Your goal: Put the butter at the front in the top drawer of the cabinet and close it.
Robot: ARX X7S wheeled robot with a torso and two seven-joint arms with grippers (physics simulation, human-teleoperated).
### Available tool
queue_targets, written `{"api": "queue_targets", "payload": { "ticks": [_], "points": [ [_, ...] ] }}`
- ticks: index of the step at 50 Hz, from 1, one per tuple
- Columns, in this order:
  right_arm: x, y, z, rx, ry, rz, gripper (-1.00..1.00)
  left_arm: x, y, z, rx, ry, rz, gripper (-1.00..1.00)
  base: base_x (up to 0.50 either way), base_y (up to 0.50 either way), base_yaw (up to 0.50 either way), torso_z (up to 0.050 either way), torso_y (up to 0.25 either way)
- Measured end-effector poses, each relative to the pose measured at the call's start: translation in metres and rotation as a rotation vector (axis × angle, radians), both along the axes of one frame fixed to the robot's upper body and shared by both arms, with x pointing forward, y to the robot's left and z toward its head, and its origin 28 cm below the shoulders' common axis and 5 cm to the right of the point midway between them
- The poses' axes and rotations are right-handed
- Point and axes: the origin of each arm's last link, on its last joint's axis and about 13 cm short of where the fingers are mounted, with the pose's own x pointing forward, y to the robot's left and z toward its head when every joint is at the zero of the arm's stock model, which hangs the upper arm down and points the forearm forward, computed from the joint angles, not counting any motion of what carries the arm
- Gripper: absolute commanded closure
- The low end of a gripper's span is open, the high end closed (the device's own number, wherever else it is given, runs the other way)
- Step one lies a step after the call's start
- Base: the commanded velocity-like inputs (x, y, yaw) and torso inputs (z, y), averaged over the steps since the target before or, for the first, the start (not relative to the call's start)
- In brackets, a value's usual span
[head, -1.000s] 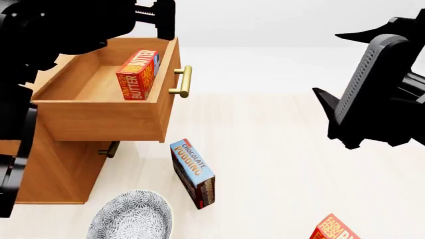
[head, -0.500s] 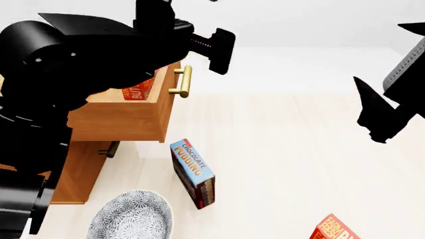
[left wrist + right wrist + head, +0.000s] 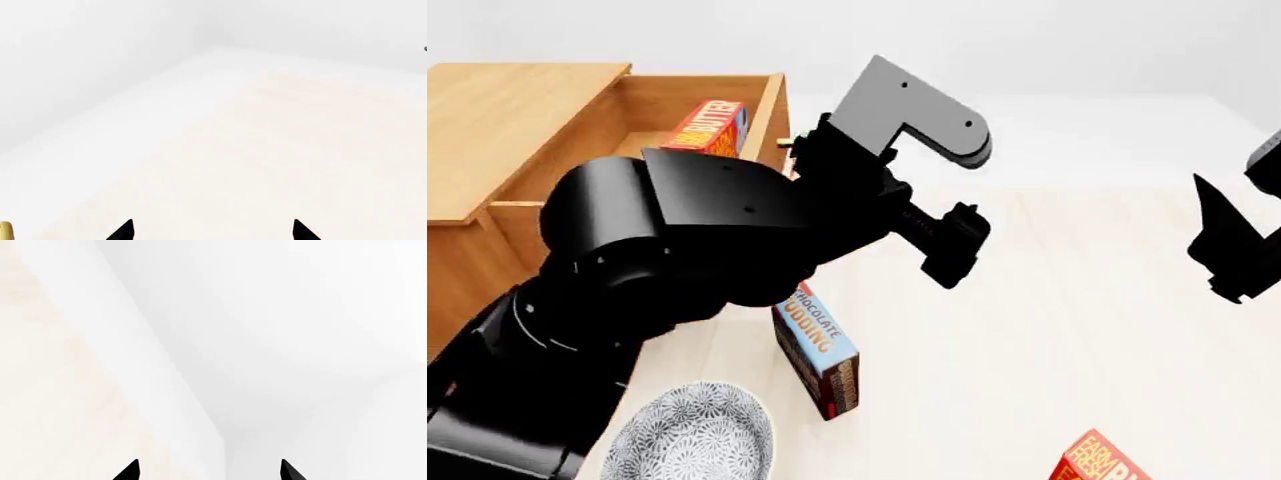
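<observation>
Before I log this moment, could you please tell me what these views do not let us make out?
- Head view: the left arm hides the top drawer front and handle, and most of the butter.
- Head view: the second butter carton is cut off by the bottom edge.
- Both wrist views: only fingertips show, left gripper, right gripper; neither holds anything.
</observation>
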Motion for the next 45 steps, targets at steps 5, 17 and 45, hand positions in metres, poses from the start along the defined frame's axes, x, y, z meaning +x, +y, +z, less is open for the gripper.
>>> {"api": "queue_targets", "payload": {
  "ticks": [5,17,45],
  "points": [
    [-0.001,-0.001,-0.002,0.005,0.010,-0.011,-1.00,-0.002,-0.004,-0.013,0.020,0.017,-0.009,-1.00,0.00,0.00,0.00,0.000,0.000],
    [-0.001,-0.001,-0.005,0.011,0.025,-0.021,-1.00,0.004,-0.009,-0.037,0.042,0.065,0.031,-1.00,0.00,0.00,0.00,0.000,0.000],
    [0.002,0.002,-0.012,0.021,0.054,-0.014,-1.00,0.034,0.000,-0.081,0.037,0.172,0.227,-1.00,0.00,0.00,0.00,0.000,0.000]
  ]
}}
